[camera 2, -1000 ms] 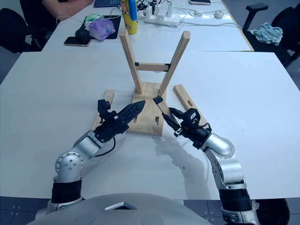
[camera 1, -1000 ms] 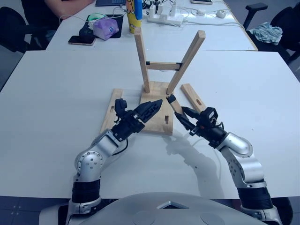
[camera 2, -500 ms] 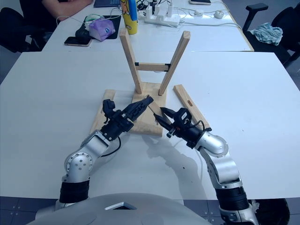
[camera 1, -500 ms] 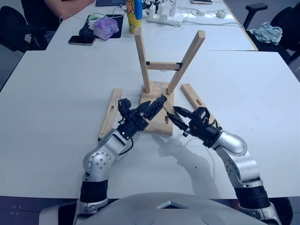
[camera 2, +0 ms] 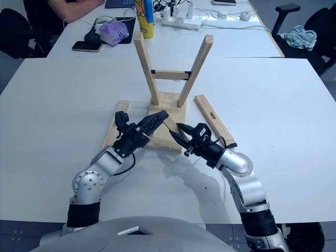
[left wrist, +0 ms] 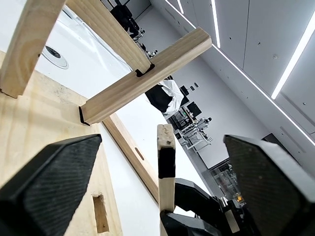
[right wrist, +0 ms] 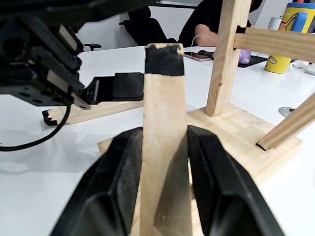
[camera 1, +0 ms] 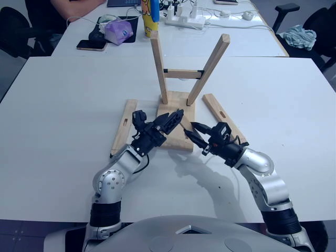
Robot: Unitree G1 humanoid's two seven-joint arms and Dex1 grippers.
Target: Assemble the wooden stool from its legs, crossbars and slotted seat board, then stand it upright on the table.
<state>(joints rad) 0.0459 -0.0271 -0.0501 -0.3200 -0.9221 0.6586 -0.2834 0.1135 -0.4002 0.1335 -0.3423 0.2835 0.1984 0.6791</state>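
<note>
In the right wrist view my right gripper is pinching the loose crossbar between both fingers, low on its length, so the black-marked end stands free above them; I judge I hold it that way to leave the end open for the other arm or for a joint. Behind it I see the seat board with a standing leg. In the left wrist view the left gripper has its pads spread wide on either side of that same bar, touching neither face that I can see, which reads to me as a handover or steadying grasp about to be made. This view alone gives me an open slot in the board, which I take to be where a leg goes. From the left eye view I get the layout the wrists cannot: the board lies flat on the table, underside up I think, so legs can drop into it; two legs rise from its far end, joined by the fitted crossbar, and two spare legs lie flat, one on each side of it. Both grippers meet over the board's near half.
</note>
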